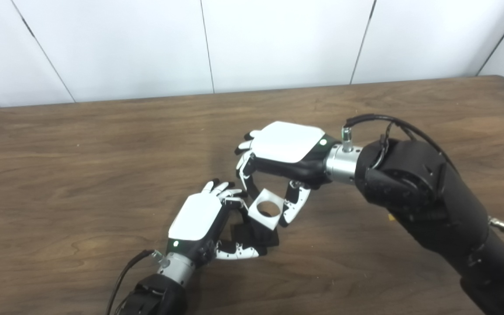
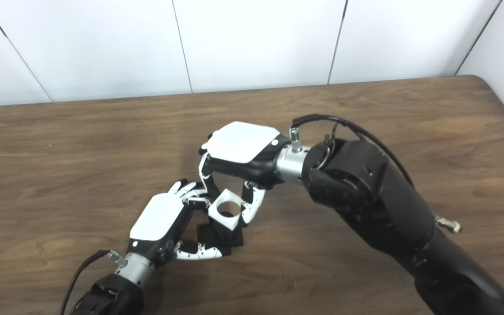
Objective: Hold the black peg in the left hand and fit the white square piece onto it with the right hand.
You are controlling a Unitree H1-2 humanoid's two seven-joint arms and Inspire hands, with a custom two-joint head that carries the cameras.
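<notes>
Now, left hand (image 1: 197, 218): fingers closed around the black peg (image 1: 258, 234), low over the tabletop (image 1: 81, 175).
Right hand (image 1: 285, 148): fingers pinching the white square piece (image 1: 267, 209).
Piece: tilted, round hole showing, directly above the peg; contact unclear.

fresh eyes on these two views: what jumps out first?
The two hands meeting mid-table: the right hand comes in from the right and pinches a white square piece with a round hole, tilted, just above the black peg. The left hand, lower left of it, grips that black peg at its base near the wooden table. The bulky black right forearm fills the lower right.
</notes>
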